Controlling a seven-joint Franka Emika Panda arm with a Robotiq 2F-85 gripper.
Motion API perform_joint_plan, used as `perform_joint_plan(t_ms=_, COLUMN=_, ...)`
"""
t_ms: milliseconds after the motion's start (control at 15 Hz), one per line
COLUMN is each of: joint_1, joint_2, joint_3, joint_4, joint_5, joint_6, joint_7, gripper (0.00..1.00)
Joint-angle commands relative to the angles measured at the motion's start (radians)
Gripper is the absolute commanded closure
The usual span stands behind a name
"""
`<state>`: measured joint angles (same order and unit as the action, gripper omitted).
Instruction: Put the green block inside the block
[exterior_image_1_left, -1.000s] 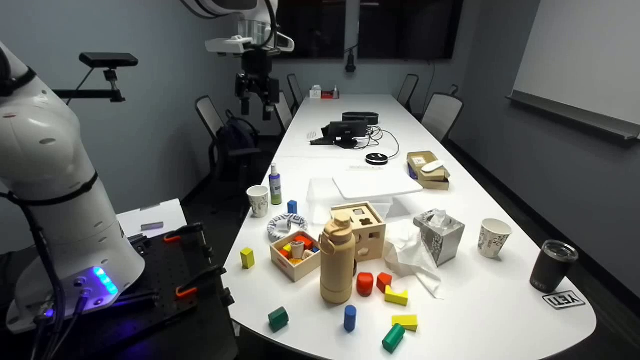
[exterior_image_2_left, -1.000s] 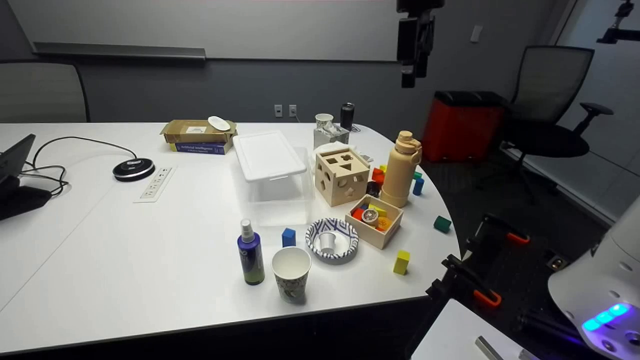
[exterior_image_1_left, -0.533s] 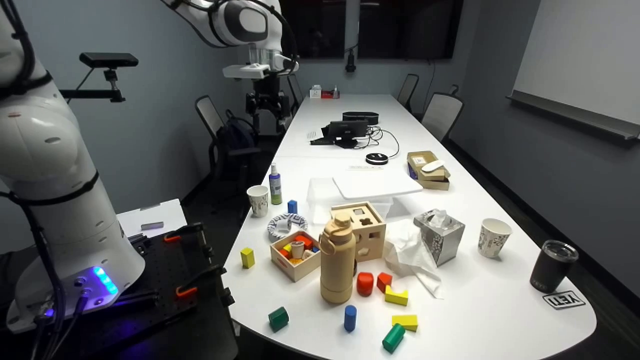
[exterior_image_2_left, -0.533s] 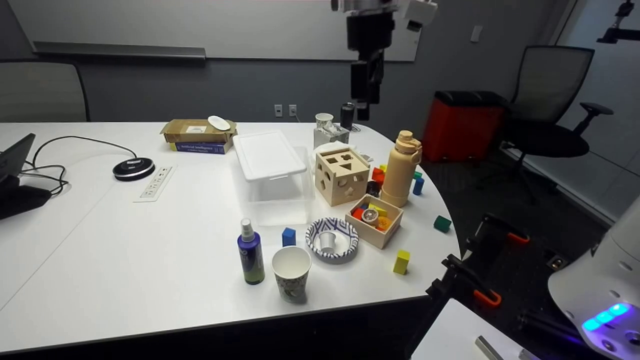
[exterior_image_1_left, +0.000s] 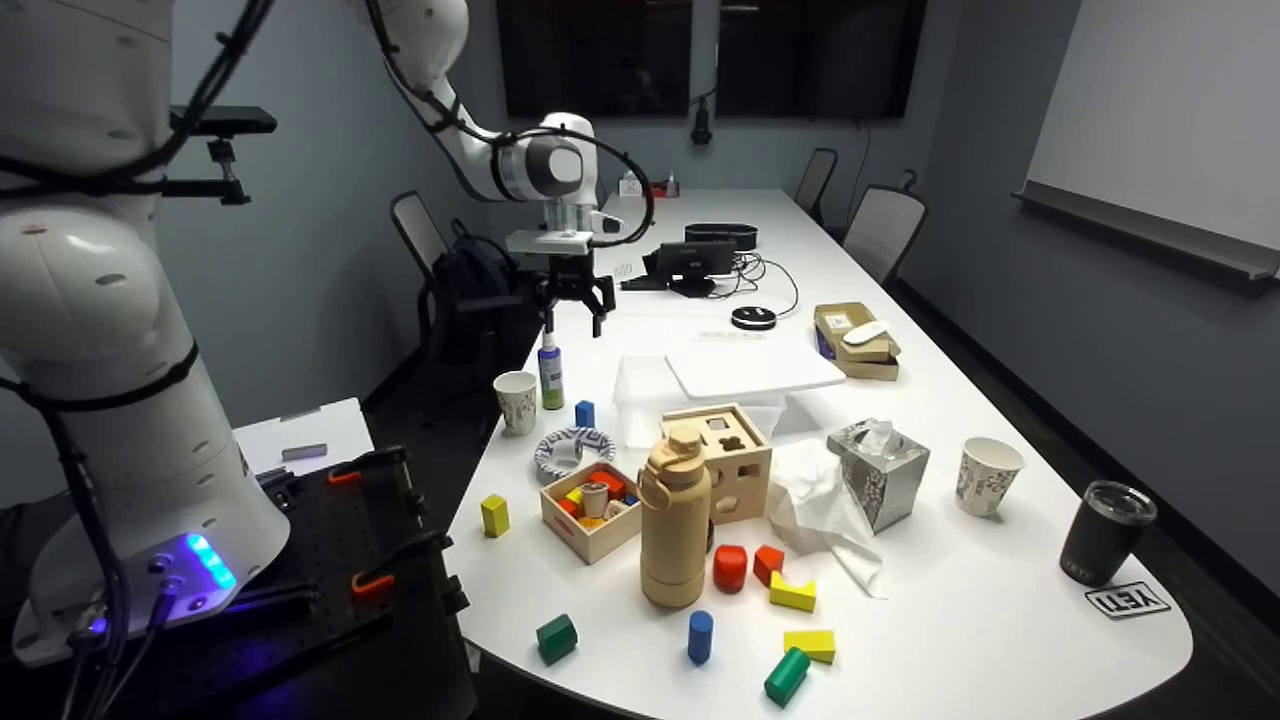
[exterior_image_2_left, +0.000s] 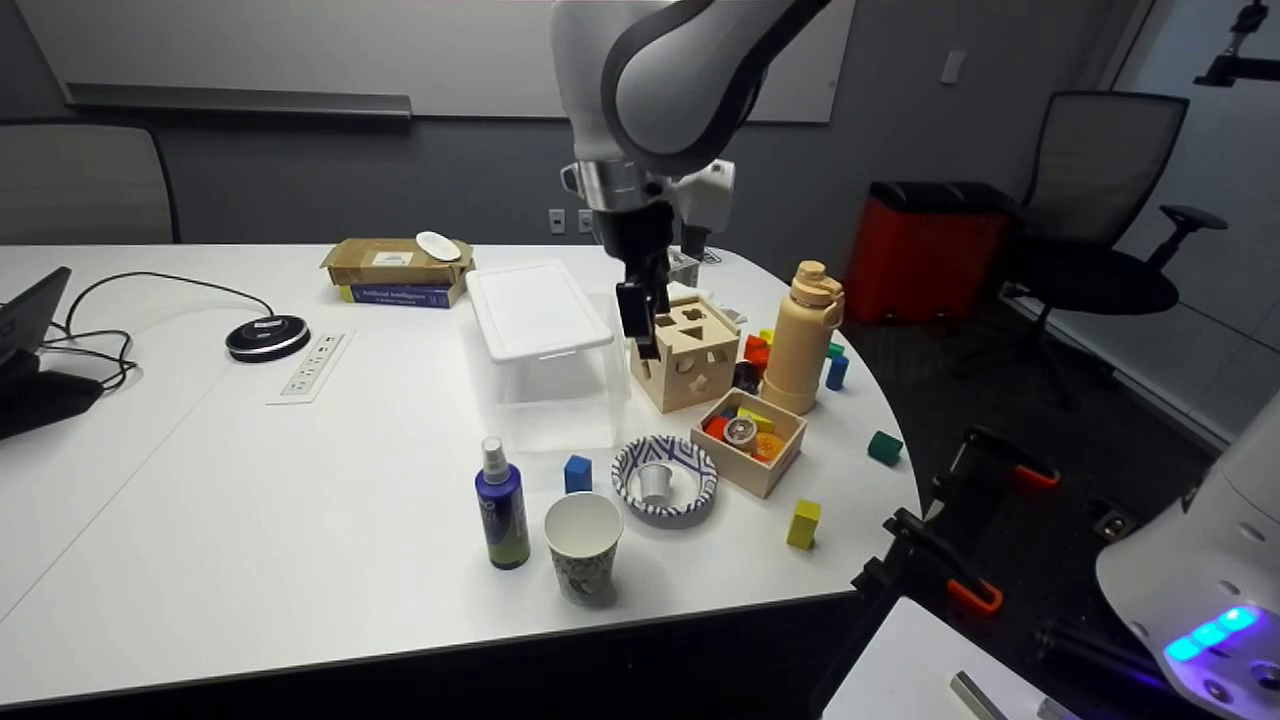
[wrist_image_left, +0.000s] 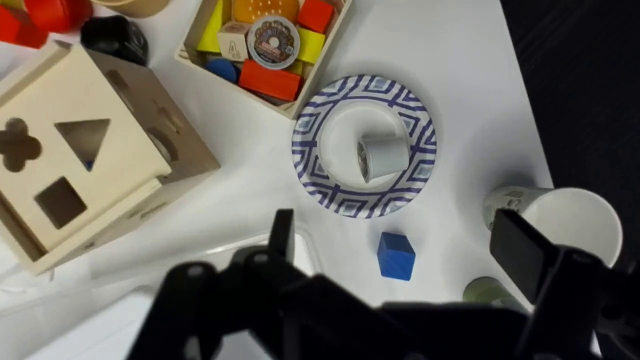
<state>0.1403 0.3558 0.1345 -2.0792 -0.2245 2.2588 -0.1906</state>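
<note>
A dark green block (exterior_image_1_left: 557, 638) lies near the table edge, also in an exterior view (exterior_image_2_left: 885, 447). A brighter green cylinder (exterior_image_1_left: 787, 676) lies beside a yellow block; the bottle partly hides it in an exterior view (exterior_image_2_left: 834, 351). Both green pieces are out of the wrist view. The wooden shape-sorter box (exterior_image_1_left: 738, 485) with cut-out holes stands mid-table, at left in the wrist view (wrist_image_left: 112, 135). My gripper (exterior_image_1_left: 573, 322) is open and empty, above the table. In the wrist view its fingers (wrist_image_left: 395, 225) stand wide apart, with a blue block (wrist_image_left: 396, 256) on the table between them.
A tan bottle (exterior_image_1_left: 675, 520) stands beside the sorter box. A wooden tray (exterior_image_2_left: 748, 465) of blocks, a patterned bowl (wrist_image_left: 364, 200), a paper cup (exterior_image_2_left: 583, 545), a spray bottle (exterior_image_2_left: 502, 515) and a clear bin (exterior_image_2_left: 555, 400) are nearby. A tissue box (exterior_image_1_left: 885, 470) stands behind.
My gripper has come down towards the table, moving right in one exterior view and left in the other. It has stayed open. The objects on the table have not moved.
</note>
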Motion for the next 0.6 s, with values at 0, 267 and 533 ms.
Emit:
perform_joint_plan(t_ms=0, joint_1=0.013, joint_2=0.191, joint_3=0.005, joint_4=0.155, joint_5=-0.015, joint_6=-0.012, joint_7=-0.062, gripper=0.00)
perform_joint_plan(t_ms=267, joint_1=0.047, joint_2=0.325, joint_3=0.006, joint_4=0.241, joint_5=-0.032, joint_6=0.008, joint_7=-0.062, gripper=0.00)
perform_joint_plan(t_ms=533, joint_1=0.084, joint_2=0.420, joint_3=-0.007, joint_4=0.303, joint_5=-0.060, joint_6=0.038, joint_7=-0.044, gripper=0.00)
